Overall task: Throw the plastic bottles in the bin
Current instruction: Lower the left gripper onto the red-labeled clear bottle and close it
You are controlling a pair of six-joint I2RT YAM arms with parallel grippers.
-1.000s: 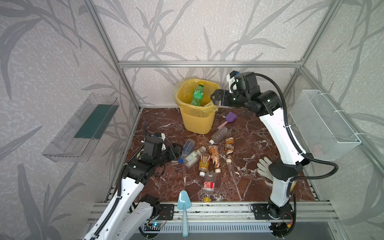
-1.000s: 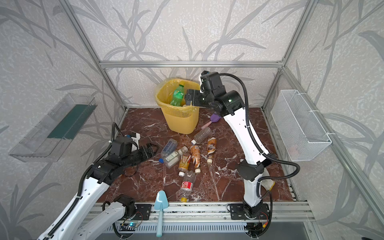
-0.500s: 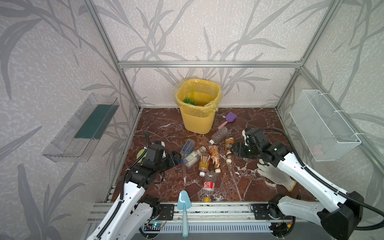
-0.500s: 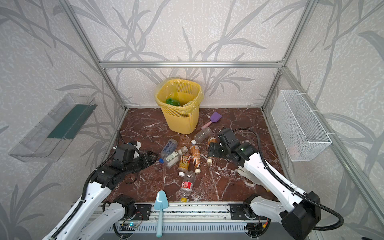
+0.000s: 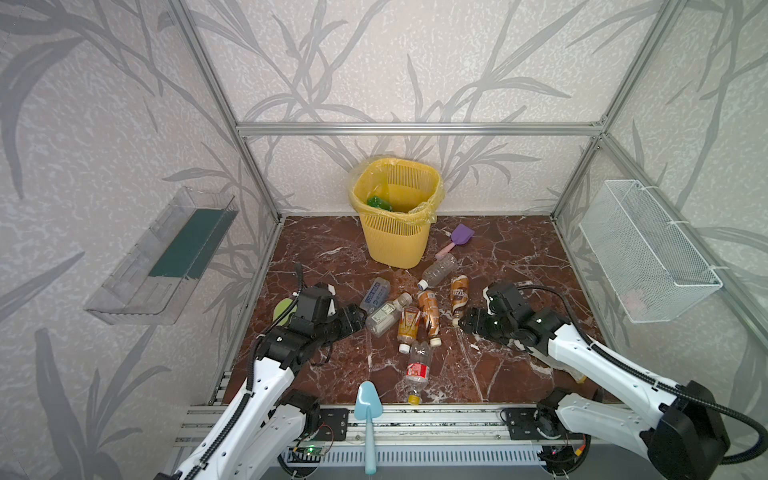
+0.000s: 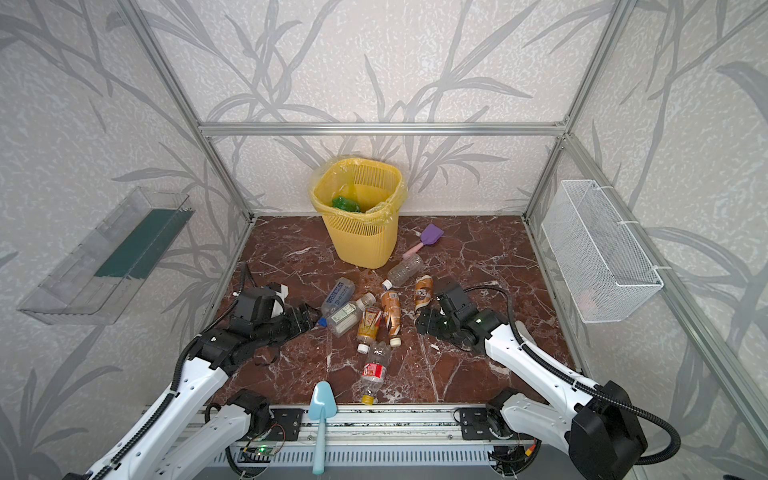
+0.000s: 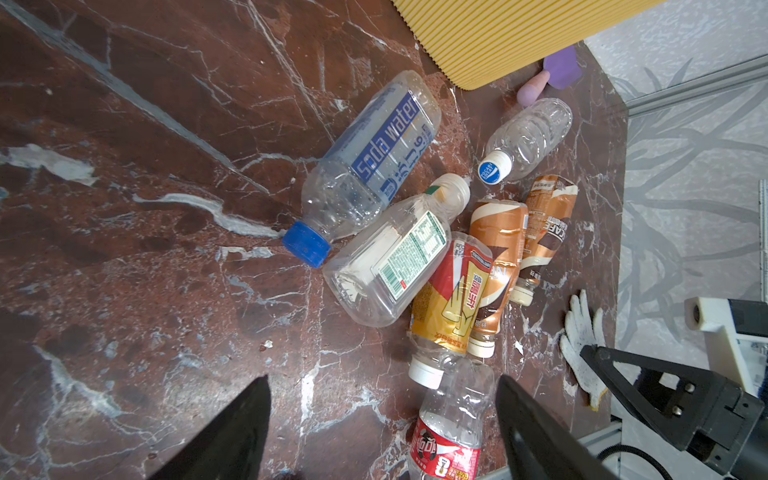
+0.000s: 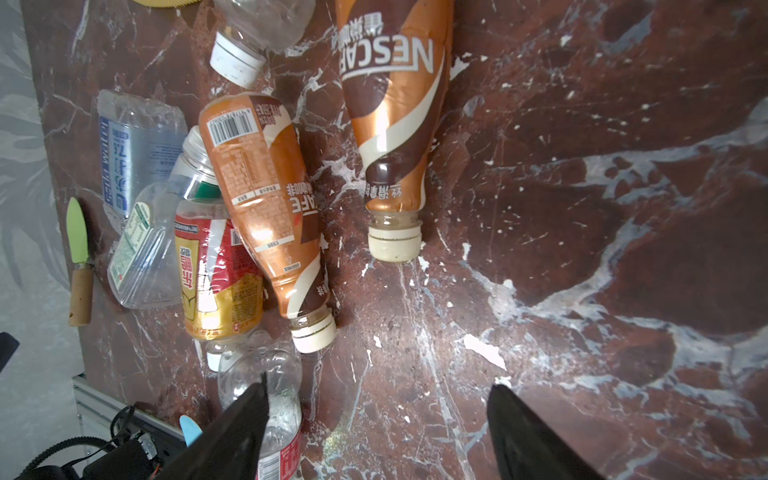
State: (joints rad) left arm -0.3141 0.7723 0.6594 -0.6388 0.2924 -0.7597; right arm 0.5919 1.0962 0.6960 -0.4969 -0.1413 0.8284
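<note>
Marble bench: brown, white-veined; plastic bottles lie sideways in a cluster at mid-bench, between both arms.
Yellow lattice bin: upright at the back wall, beyond the cluster; one green bottle inside.
Right jaws: open, empty, low, just beside the cream cap of the brown-orange labelled bottle.
Bottle axis: runs straight away from the right jaws toward the back of the bench, cap end nearest.
Left jaws: open, empty, facing the clear white-labelled bottle, which lies slantwise to them.
Nearer arm: right, for that capped bottle; judged the next pick, jaws advancing past the cap to span the body.
</note>
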